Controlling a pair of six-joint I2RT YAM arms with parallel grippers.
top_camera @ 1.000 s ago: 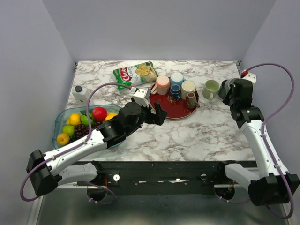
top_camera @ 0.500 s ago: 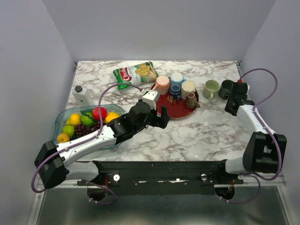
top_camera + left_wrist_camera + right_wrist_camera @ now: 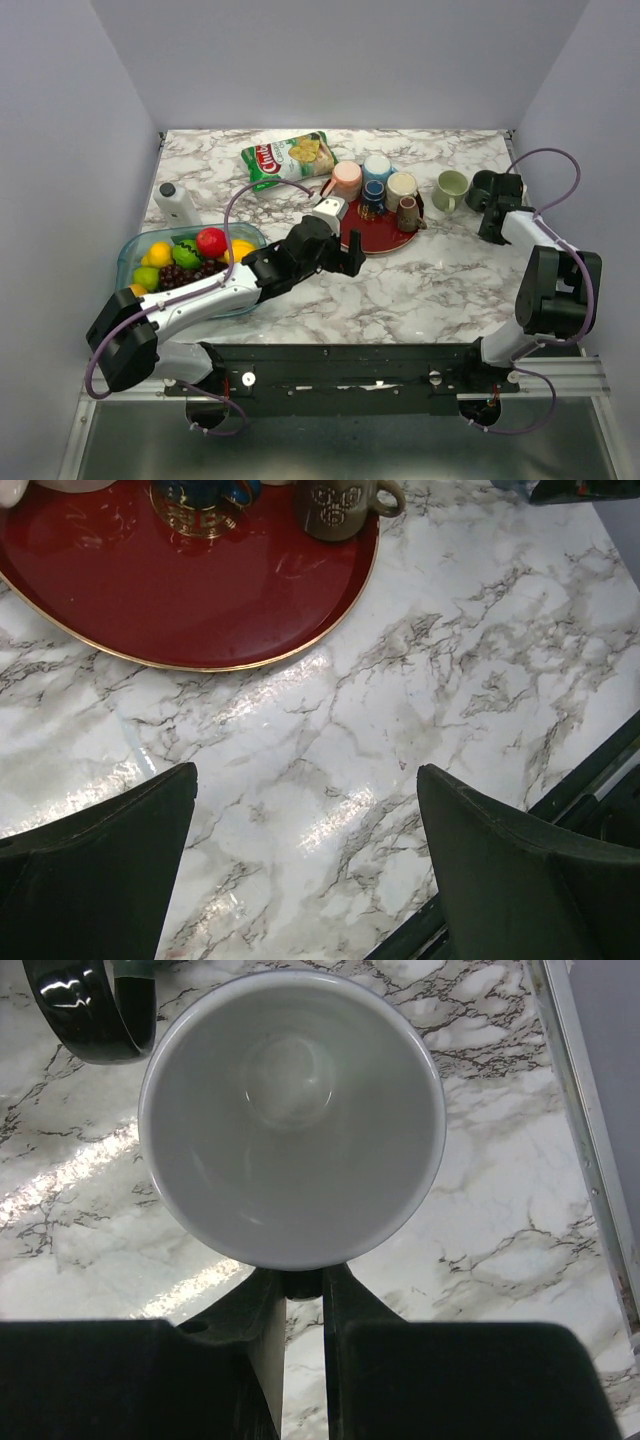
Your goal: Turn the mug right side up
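Observation:
The mug is dark outside and white inside, and its mouth faces up at the right wrist camera. My right gripper is shut on its handle. In the top view this mug is at the table's far right with the right gripper just in front of it. My left gripper is open and empty over bare marble at the near rim of the red tray. The left wrist view shows the wide-apart left gripper below the tray.
Several mugs stand on the red tray, among them a brown one. A green mug sits just left of the held mug. A chips bag, a white bottle and a fruit bowl lie to the left. The table's right edge is close.
The right arm has folded down low, still gripping the mug at the far right. The left arm has reached farther right toward the tray's near rim, jaws still open.

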